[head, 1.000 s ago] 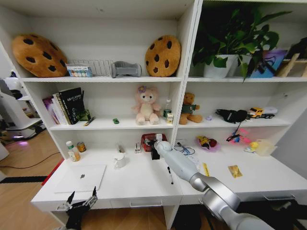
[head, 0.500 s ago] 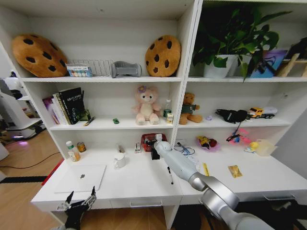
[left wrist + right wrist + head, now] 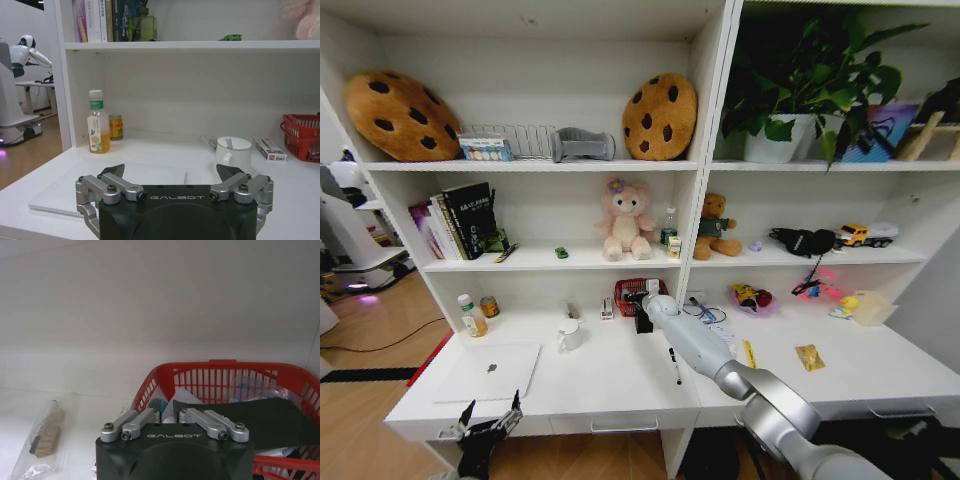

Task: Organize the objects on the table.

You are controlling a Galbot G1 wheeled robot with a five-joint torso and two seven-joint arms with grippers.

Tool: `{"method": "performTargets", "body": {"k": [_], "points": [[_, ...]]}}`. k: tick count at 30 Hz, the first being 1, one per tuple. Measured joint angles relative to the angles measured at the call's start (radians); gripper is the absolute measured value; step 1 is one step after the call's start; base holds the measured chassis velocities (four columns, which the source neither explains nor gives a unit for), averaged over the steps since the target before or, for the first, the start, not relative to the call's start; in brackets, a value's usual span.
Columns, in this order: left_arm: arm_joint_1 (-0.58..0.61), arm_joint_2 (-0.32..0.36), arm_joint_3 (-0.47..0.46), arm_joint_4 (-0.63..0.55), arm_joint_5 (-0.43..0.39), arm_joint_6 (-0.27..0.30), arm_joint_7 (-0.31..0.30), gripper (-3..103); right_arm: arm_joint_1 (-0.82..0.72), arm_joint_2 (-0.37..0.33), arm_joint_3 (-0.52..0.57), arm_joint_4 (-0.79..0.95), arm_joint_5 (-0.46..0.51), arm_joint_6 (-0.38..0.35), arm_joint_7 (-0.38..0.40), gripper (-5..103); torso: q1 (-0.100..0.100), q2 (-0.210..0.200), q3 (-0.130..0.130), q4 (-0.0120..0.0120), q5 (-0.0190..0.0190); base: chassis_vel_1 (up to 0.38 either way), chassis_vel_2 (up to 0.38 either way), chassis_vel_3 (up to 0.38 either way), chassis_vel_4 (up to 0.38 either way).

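A: Listing the white desk (image 3: 620,385) by position from the red basket (image 3: 638,293), which stands against the back wall near the middle. Right gripper (image 3: 170,412)?

B: Reaching over the desk and hovering just in front of the red basket; its fingers are drawn together on a flat black object (image 3: 260,422) that lies across the basket's rim.

A: Left gripper (image 3: 171,175)?

B: Low at the desk's front edge, well left of the basket, jaws spread wide, nothing between them.

A: Items left of the basket?

B: Small box (image 3: 269,149) just beside it; white mug (image 3: 569,336) farther left; silver laptop (image 3: 488,371), lid shut, flat near the front edge; white-capped bottle (image 3: 471,316) and small can (image 3: 489,306) well left at the back.

A: Items right of the basket?

B: Black pen (image 3: 675,366) in front, next to the right arm; yellow ruler (image 3: 748,353) beyond that; gold packet (image 3: 809,357) farther right.

A: Above the basket?

B: Tiny green toy car (image 3: 561,253) on the shelf, up and to the left, beside a pink plush toy (image 3: 622,220).
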Motion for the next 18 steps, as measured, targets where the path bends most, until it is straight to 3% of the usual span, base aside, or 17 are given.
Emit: {"method": "performTargets", "body": {"k": [1,2,5,8,9,15,17,18], "points": [[0.0,0.0,0.0,0.0,0.0,0.0,0.0,100,0.0,0.0,0.0,0.0,0.0,0.0,0.0,9,0.0,0.0,0.0,0.0,0.0,0.0,0.0,0.0,0.0],[0.0,0.0,0.001,0.0,0.001,0.0,0.0,100,0.004,0.002,0.0,-0.003,0.0,-0.003,0.0,20,0.0,0.0,0.0,0.0,0.0,0.0,0.0,0.0,0.0],[0.0,0.0,0.001,0.0,0.001,-0.001,0.0,100,0.01,0.003,-0.002,-0.008,0.0,-0.015,0.0,25,0.0,0.0,0.0,0.0,0.0,0.0,0.0,0.0,0.0],[-0.001,0.0,0.0,0.001,0.001,-0.004,0.0,100,0.013,0.0,-0.008,-0.01,0.007,-0.041,0.005,42,0.0,0.0,0.0,0.0,0.0,0.0,0.0,0.0,0.0],[-0.001,0.0,0.0,0.001,0.001,-0.004,0.0,100,0.013,0.0,-0.008,-0.01,0.007,-0.041,0.005,42,0.0,0.0,0.0,0.0,0.0,0.0,0.0,0.0,0.0],[-0.005,-0.003,0.008,0.004,0.002,-0.008,0.001,100,0.02,-0.01,-0.033,-0.009,0.039,-0.053,0.013,69,0.0,0.0,0.0,0.0,0.0,0.0,0.0,0.0,0.0],[-0.006,-0.004,0.008,0.005,0.003,-0.01,0.001,100,0.022,-0.01,-0.037,-0.014,0.042,-0.053,0.013,69,0.0,0.0,0.0,0.0,0.0,0.0,0.0,0.0,0.0],[-0.006,-0.004,0.008,0.007,0.004,-0.012,0.001,100,0.023,-0.01,-0.043,-0.02,0.045,-0.053,0.013,74,0.0,0.0,0.0,0.0,0.0,0.0,0.0,0.0,0.0]]}}
